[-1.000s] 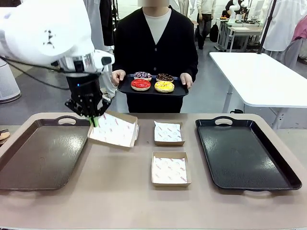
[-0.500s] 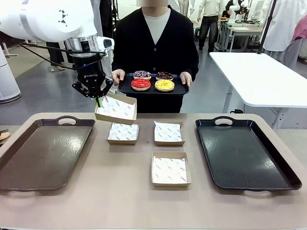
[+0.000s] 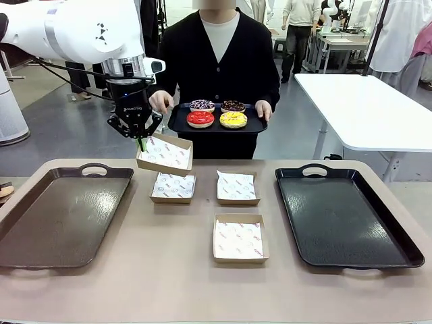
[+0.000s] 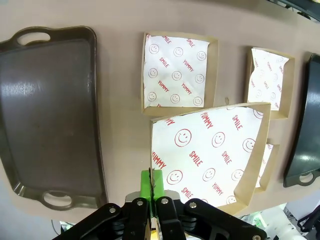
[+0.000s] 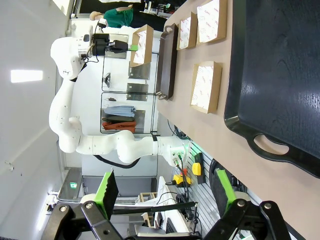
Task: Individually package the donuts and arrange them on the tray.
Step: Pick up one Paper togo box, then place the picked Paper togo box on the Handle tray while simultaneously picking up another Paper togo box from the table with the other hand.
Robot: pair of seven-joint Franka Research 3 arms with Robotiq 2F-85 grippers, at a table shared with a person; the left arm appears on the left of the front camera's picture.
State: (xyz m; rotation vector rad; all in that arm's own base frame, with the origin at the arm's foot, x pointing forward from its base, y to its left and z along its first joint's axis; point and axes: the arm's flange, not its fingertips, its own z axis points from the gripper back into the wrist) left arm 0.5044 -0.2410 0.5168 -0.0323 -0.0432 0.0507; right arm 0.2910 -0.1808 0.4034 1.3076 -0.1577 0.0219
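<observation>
The surface [image 3: 169,283] carries a brown tray [image 3: 61,216] at 9 o'clock and a black tray [image 3: 344,216] at 3 o'clock, with three paper-lined boxes [image 3: 239,239] between them. At 12 o'clock, beyond the far edge, a person holds a smaller dark tray [image 3: 177,125] bearing the four donuts [image 3: 200,118]. The left jaws are pinched shut on the rim of a fourth box [image 3: 164,154], which hangs clear of the surface. The donuts lie near, at about 2 o'clock from them, so the left arm is nearer. The right jaws stand wide open, empty.
</observation>
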